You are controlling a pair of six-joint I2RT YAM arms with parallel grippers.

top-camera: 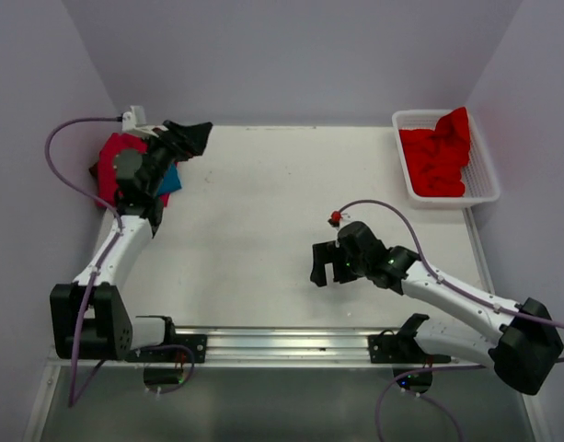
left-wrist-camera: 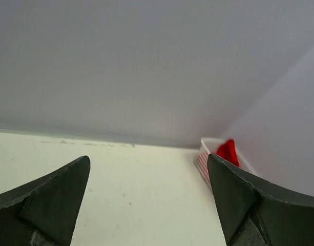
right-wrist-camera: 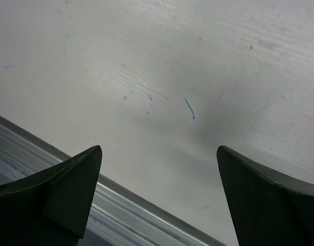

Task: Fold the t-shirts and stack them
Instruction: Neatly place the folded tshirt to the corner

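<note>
A: Quick, where are the shirts?
B: Two spots. Bright red t-shirts [top-camera: 436, 155] are bunched in the white basket [top-camera: 487, 180], far right corner. There's also a pile at the far left corner: crimson-pink shirt [top-camera: 114, 158] on top, teal shirt [top-camera: 170, 178] poking out beside the arm. The left arm covers most of it.
A: Grippers?
B: Left gripper [top-camera: 199, 138] hangs just past the pile, aimed across the worktop [top-camera: 263, 203] toward the basket. Its fingers [left-wrist-camera: 49, 200] are spread wide, nothing between them. Right gripper [top-camera: 329, 269] is over bare worktop near the front rail [top-camera: 282, 341], fingers [right-wrist-camera: 59, 195] also apart and empty.
A: No shirt laid out in the middle. Next is a basket grab, I'd guess.
B: Likely. Risks: the red cloth is one wad and I can't tell where one shirt ends. A pinch may lift two, or catch only a sleeve that slips out. The basket looks light, so a snagged shirt could drag or tip it.
A: Left side?
B: The arm sits over the pile. A low swing out could catch the top shirt and spoil the fold, or shove the pile toward the edge. The purple cable [top-camera: 61, 152] loops close by and could hook.
</note>
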